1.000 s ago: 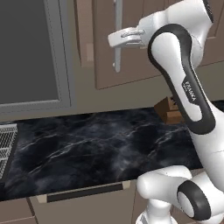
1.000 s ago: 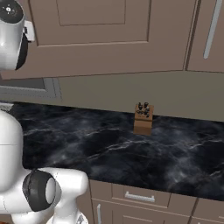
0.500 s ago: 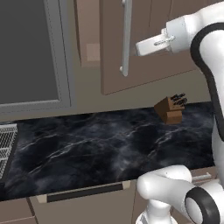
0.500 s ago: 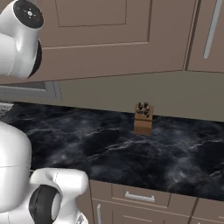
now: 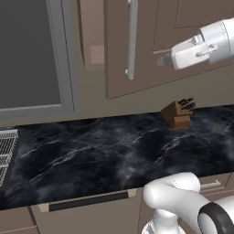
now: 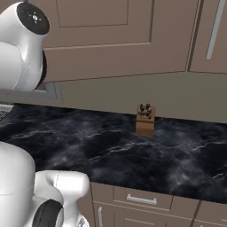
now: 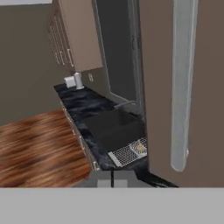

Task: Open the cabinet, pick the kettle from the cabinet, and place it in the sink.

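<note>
The cabinet [image 5: 151,68] hangs above the counter, its door swung partly out, with the long silver bar handle [image 5: 132,39] on it. In the hand view the door and handle [image 7: 181,83] stand close on the right. My gripper [image 5: 161,61] hovers to the right of the handle, apart from it, pointing left. Its tips [image 7: 112,176] are shut with nothing between them. Far down the counter lies the dark sink [image 7: 114,124]. The kettle is hidden; the gap beside the door shows a brown inner wall [image 5: 93,34].
A wooden knife block [image 5: 179,113] [image 6: 145,119] stands on the black marble counter [image 5: 91,155] below the cabinet. A grey wire dish rack [image 5: 4,151] [image 7: 130,151] sits beside the sink. A dark window [image 5: 27,50] is at left. Low drawers [image 6: 142,199] run under the counter.
The cabinet door has swung further open. My hand has moved right and slightly down, off the handle, and its jaws have closed.
</note>
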Available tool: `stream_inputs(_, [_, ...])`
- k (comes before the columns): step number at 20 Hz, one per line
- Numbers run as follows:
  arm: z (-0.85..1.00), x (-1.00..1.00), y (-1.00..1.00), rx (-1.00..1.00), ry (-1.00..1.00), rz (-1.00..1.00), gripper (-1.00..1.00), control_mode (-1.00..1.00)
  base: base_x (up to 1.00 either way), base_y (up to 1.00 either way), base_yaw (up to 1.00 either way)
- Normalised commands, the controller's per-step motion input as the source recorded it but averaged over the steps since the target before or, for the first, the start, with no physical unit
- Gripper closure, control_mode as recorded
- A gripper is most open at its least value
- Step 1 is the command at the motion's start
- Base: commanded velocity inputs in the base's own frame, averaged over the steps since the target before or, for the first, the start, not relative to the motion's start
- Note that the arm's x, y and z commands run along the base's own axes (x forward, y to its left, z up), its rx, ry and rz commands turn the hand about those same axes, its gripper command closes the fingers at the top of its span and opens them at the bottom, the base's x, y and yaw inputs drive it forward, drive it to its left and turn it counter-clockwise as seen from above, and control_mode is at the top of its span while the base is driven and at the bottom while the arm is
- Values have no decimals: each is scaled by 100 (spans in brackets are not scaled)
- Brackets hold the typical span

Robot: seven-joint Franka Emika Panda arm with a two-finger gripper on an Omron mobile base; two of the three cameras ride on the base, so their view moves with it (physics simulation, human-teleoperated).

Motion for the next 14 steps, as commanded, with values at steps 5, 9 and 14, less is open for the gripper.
stream_inputs(5, [0, -28, 44, 0, 21, 0, -100, -100, 0, 0, 0])
stream_inputs(9, [-2, -14, 49, 0, 28, 0, -100, -100, 0, 0, 0])
stream_inputs(14, [-19, -4, 52, -1, 22, -12, -100, -100, 0, 0, 0])
